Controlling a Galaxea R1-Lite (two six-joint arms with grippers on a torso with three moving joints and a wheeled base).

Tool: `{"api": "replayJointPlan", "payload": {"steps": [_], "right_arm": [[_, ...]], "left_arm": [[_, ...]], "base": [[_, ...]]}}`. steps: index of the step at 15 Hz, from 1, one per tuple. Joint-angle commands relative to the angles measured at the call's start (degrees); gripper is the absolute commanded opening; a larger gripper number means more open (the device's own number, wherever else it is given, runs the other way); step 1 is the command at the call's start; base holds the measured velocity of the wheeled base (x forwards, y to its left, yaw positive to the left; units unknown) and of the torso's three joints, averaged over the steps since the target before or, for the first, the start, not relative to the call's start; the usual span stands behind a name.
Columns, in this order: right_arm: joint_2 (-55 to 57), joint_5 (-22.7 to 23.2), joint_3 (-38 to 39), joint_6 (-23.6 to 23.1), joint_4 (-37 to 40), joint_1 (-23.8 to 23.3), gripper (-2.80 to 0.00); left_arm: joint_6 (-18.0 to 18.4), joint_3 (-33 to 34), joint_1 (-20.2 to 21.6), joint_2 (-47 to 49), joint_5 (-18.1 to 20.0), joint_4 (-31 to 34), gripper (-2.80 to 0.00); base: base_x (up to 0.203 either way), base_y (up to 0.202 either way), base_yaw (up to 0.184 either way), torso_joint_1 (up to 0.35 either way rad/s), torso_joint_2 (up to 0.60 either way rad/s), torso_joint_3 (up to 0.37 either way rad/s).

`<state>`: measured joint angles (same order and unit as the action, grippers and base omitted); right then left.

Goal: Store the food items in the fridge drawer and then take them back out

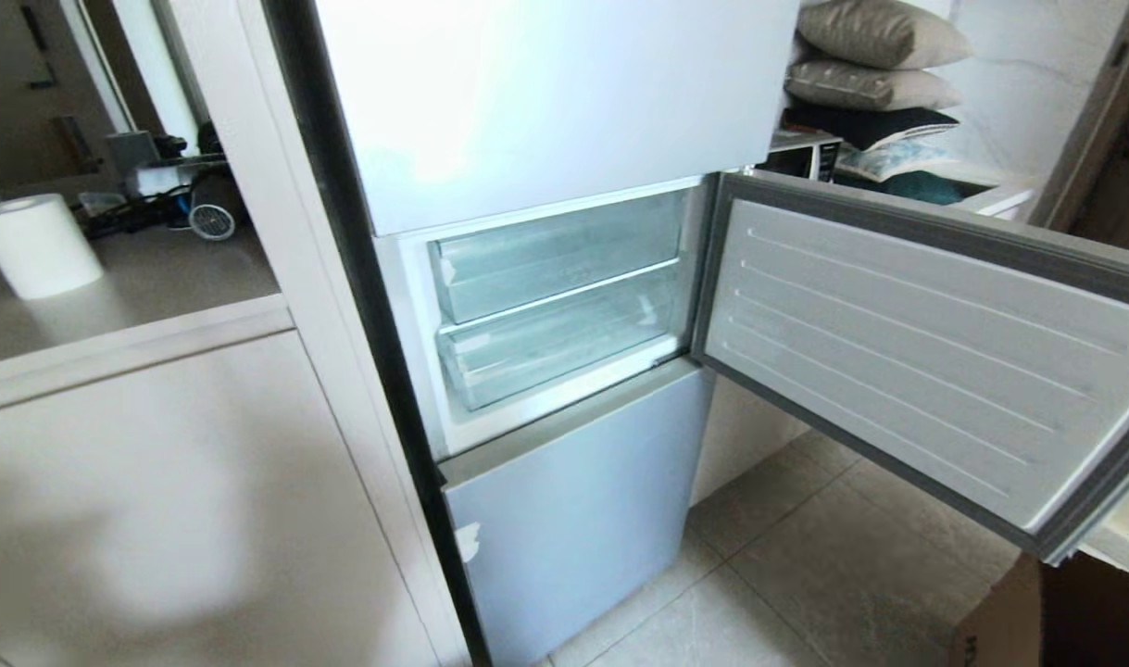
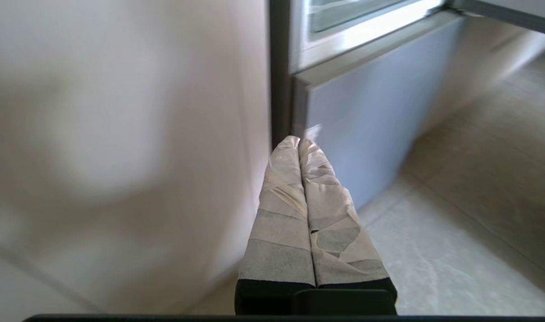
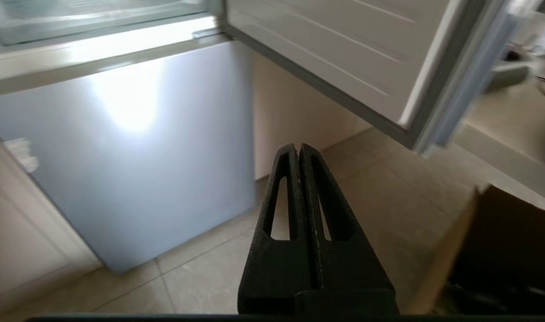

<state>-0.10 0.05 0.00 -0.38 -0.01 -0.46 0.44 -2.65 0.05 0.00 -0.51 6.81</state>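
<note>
1. The fridge door [image 1: 916, 361] is standing open, showing two clear drawers; the lower drawer [image 1: 564, 347] is sitting pushed in.
2. No fruit is showing anywhere.
3. The left gripper [image 2: 299, 142] is hanging pinched together, empty, near the bottom panel [image 2: 366, 134].
4. The right gripper [image 3: 297, 147] is likewise pinched together, empty, above the floor [image 3: 379, 188].

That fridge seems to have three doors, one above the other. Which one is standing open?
The middle door, swung out to the right, showing two clear drawers behind it. The top door and the bottom door are both shut.
</note>
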Motion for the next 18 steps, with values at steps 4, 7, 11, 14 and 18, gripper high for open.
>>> {"api": "replayJointPlan", "payload": {"steps": [4,7,11,14,18], "right_arm": [[0.0,0.0,0.0,-0.1,-0.1,0.0,-2.8],[0.0,-0.1,-0.2,-0.3,0.3,-0.1,-2.8],[4.4,-7.4,-9.4,0.9,6.7,-0.1,-2.8],[19.1,-17.4,-19.0,11.2,8.5,-0.1,-2.8],[33.6,-24.8,-24.5,25.0,-0.2,-6.5,-2.8]], "left_arm": [[0.0,0.0,0.0,0.1,0.0,0.0,-2.8],[0.0,0.0,0.0,0.0,0.0,0.0,-2.8],[0.0,0.0,0.0,0.0,0.0,0.0,-2.8],[0.0,0.0,0.0,0.1,0.0,0.0,-2.8],[0.0,0.0,0.0,0.0,0.0,0.0,-2.8]], "base": [[-0.001,0.001,-0.041,0.001,0.0,0.003],[0.0,0.0,0.0,0.0,0.0,0.0],[0.0,0.0,0.0,0.0,0.0,0.0],[0.0,0.0,0.0,0.0,0.0,0.0],[0.0,0.0,0.0,0.0,0.0,0.0]]}}
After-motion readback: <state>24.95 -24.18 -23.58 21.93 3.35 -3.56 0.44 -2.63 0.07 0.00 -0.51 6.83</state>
